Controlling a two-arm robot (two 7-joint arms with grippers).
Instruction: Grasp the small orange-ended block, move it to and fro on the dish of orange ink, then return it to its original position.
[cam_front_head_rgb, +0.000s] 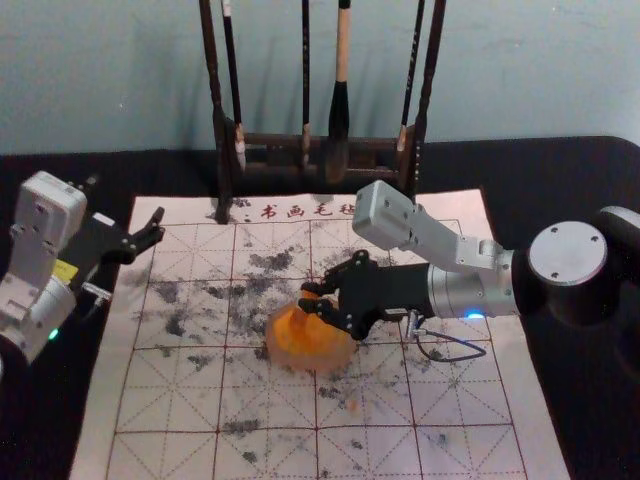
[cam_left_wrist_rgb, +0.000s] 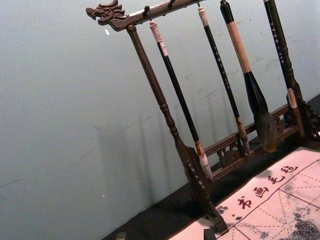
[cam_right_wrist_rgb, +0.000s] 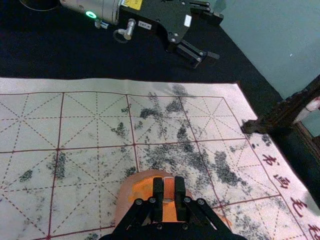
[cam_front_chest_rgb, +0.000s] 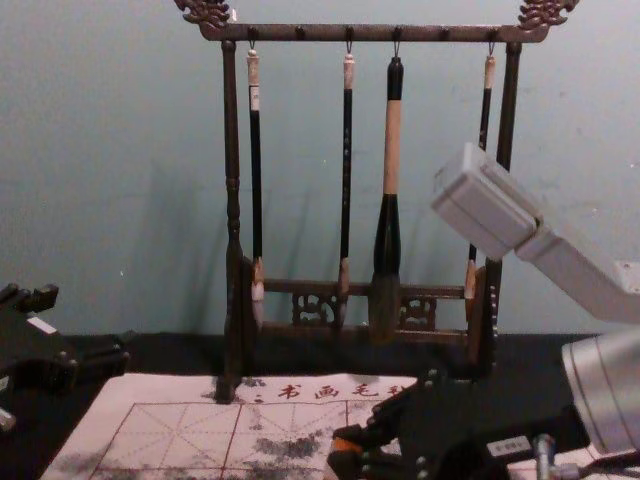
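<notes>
Right gripper (cam_right_wrist_rgb: 169, 185) is clamped on 1 block (cam_right_wrist_rgb: 168, 193), at the dish (cam_front_head_rgb: 312, 352) of orange ink near the middle of 1 mat (cam_front_head_rgb: 108, 420); whether the block meets the ink, I cannot tell. Dabbing well wants a firm hold; short, light strokes to and fro, well inside the rim, so that the 1 dish neither slides nor tips; grippers number 2, the left gripper (cam_right_wrist_rgb: 217, 37) idle, fingers apart, by the mat's far left corner; at the far edge, 1 rack (cam_front_chest_rgb: 232, 200) with 4 hanging brushes (cam_front_chest_rgb: 391, 150).

Head view from above, chest view lower (brush rack (cam_front_chest_rgb: 320, 33) in both)
</notes>
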